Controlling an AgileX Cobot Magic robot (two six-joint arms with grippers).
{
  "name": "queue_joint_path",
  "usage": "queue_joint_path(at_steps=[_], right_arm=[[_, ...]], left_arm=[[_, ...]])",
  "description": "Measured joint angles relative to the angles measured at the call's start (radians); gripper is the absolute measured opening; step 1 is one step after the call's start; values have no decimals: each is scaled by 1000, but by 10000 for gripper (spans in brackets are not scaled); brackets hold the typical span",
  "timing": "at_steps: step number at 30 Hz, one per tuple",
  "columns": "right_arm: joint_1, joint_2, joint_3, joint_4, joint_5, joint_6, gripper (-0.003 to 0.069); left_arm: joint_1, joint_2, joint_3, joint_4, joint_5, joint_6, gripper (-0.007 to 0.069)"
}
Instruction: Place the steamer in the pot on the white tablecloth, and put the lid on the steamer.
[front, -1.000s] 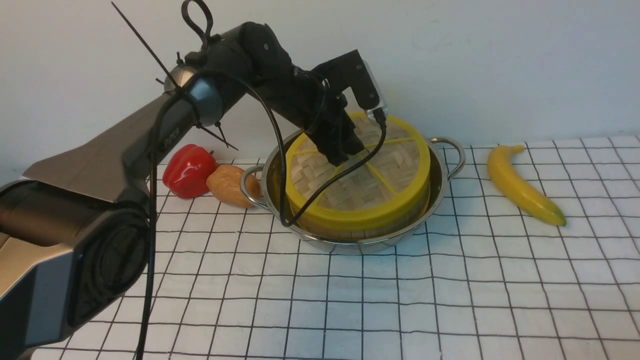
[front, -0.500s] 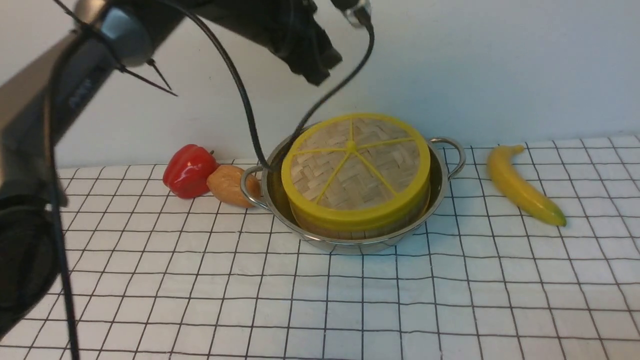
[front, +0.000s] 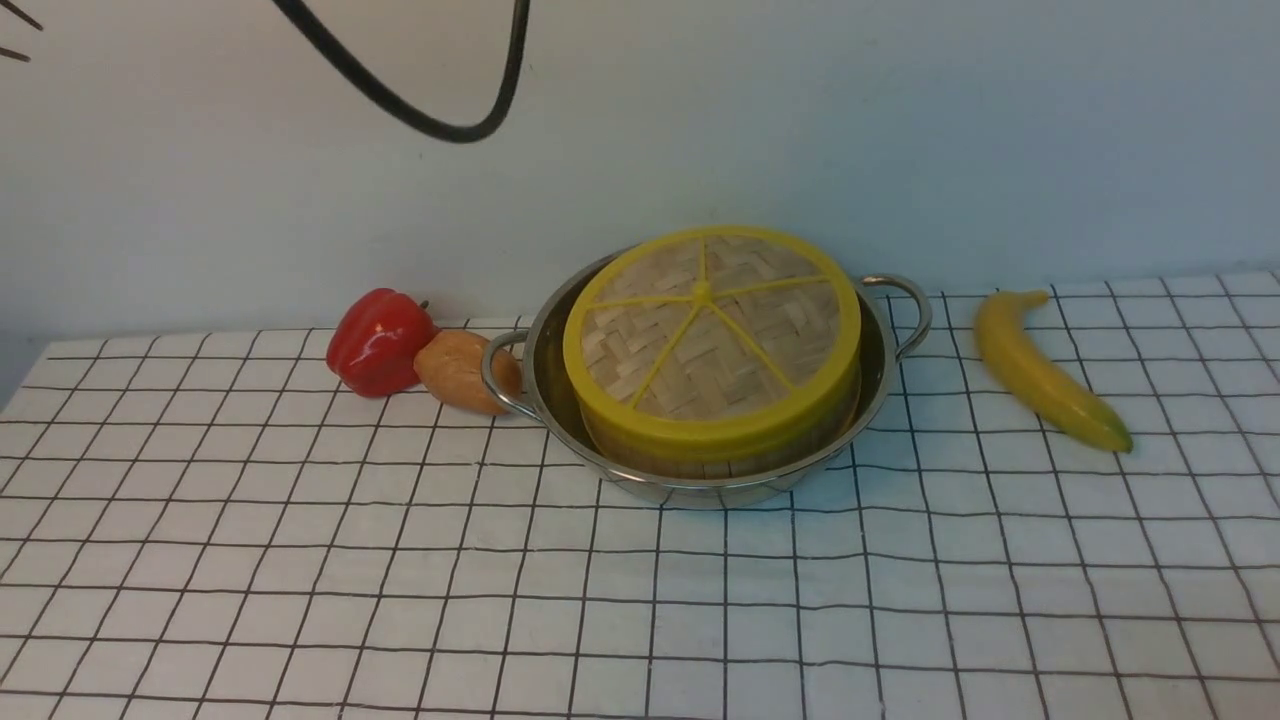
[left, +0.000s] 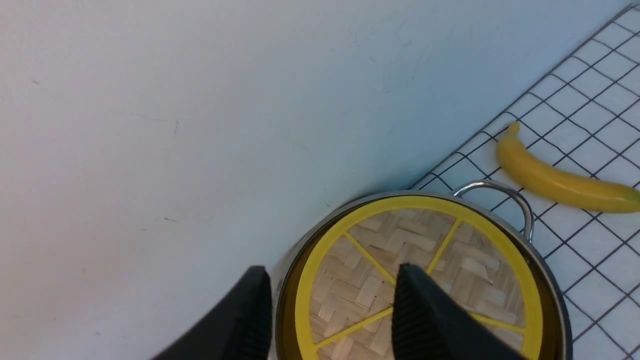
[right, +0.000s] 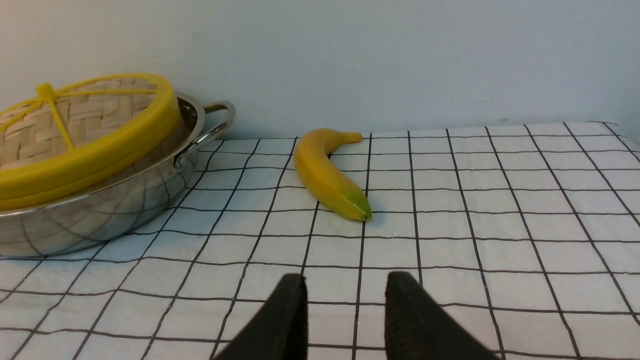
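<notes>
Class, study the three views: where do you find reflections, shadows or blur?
Right wrist view: the pot mirrors the tablecloth's grid, and the banana casts a faint shadow. Front view: banana edges slightly soft. Left wrist view: the left gripper looks blurred.

shiny steel pot (front: 560, 390), woven bamboo lid (front: 710, 335)

Front view faces wall, wrist views nearer, all share pot (front: 700, 470)
</notes>
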Motion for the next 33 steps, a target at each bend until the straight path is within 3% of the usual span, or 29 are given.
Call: queue_joint_path(at_steps=[16, 22, 29, 33], right_arm=[[0, 0, 0, 0, -1, 0, 240], [0, 0, 0, 0, -1, 0, 240], [0, 0, 0, 0, -1, 0, 240], [0, 0, 0, 0, -1, 0, 240]], left_arm=[[17, -43, 41, 27, 24, -59, 316], [18, -304, 346, 111, -70, -61, 316], [21, -842, 1032, 131, -408, -61, 316], [51, -1056, 1362, 130, -512, -61, 316]])
